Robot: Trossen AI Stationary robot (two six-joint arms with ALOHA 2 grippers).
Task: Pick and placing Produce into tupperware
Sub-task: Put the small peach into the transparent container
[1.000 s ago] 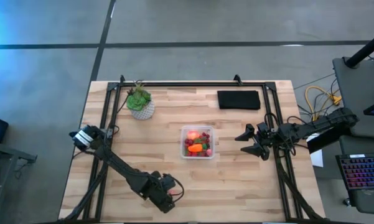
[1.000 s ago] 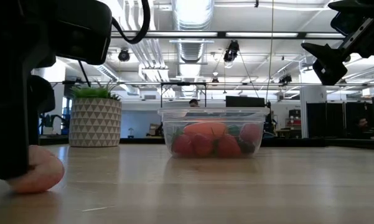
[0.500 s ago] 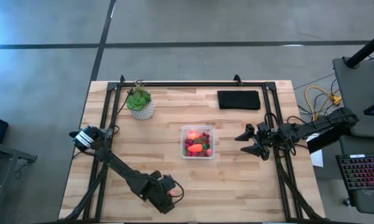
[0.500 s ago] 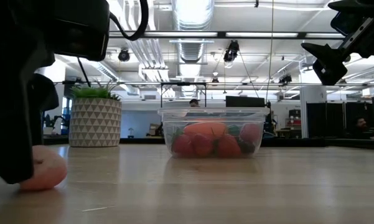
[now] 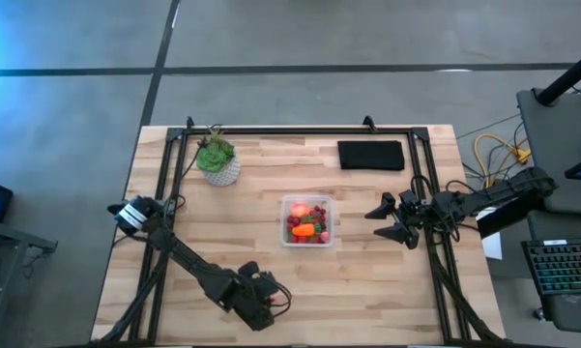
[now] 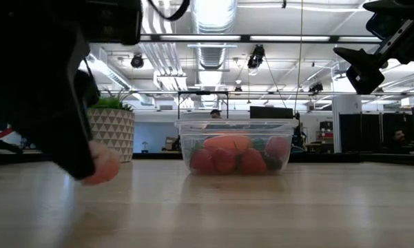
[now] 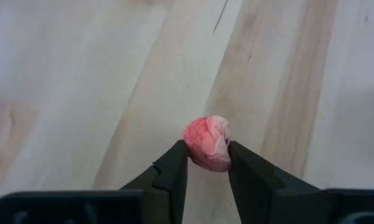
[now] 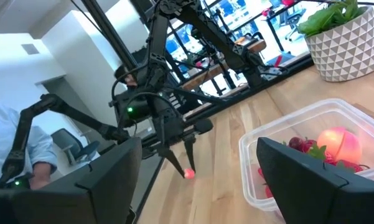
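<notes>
One piece of produce, a small pink-red fruit (image 7: 208,143), now sits pinched between the two dark fingers (image 7: 172,171) of the left claw (image 5: 275,302), which has just clamped down from a clearly wider gap a second ago; the wrist view shows both tips pressed against its sides, so the grip looks made. In the low view the fruit (image 6: 100,167) hangs at the claw tip just above the surface (image 6: 262,207), whereas a moment ago it lay resting on the wood under the fingers, so it has been lifted and shifted toward the middle. The left claw is near the front edge of the surface (image 5: 367,290), well apart from the tupperware (image 5: 282,224), which stands at mid-surface already holding several red berries, an orange carrot-like piece and a round pinkish fruit. The right claw (image 5: 394,220) hovers off the right side of the tupperware, fingers spread wide with nothing between them, same as a second ago; its wrist view looks over the tupperware (image 8: 280,134) toward the left arm and the fruit (image 8: 188,173). A potted plant (image 5: 217,160) stands at the back left and a black pad (image 5: 371,155) at the back right, neither touched. Judgement: pick step is finished for this piece, carry to the tupperware comes next; the fruit looks soft and round, so it could slip during the move.
</notes>
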